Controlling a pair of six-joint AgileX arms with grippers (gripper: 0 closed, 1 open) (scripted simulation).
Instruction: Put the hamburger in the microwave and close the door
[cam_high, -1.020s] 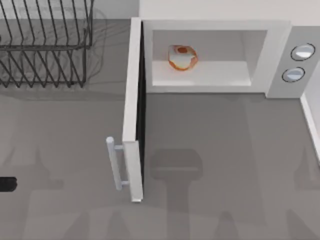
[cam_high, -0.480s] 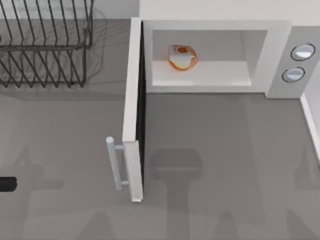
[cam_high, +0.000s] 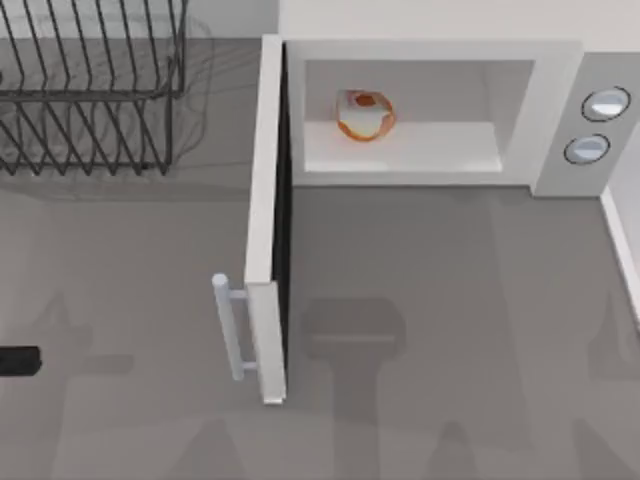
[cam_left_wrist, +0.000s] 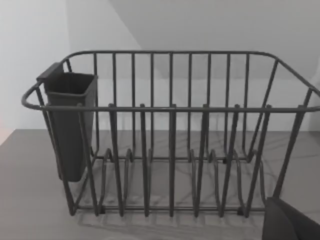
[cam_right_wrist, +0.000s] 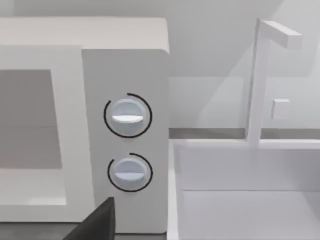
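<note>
Presently: hamburger inside microwave cavity; door swung wide open. Black wire rack far left. Grey bench. My left hand at left edge, fingers' state unclear.

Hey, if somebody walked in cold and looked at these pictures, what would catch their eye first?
Probably the hamburger, the one spot of orange, sitting inside the pale cavity of the microwave at the table's back. Next, the door, swung wide open and sticking out toward the front with its bar handle on the left face. The black wire rack fills the back left corner.
</note>
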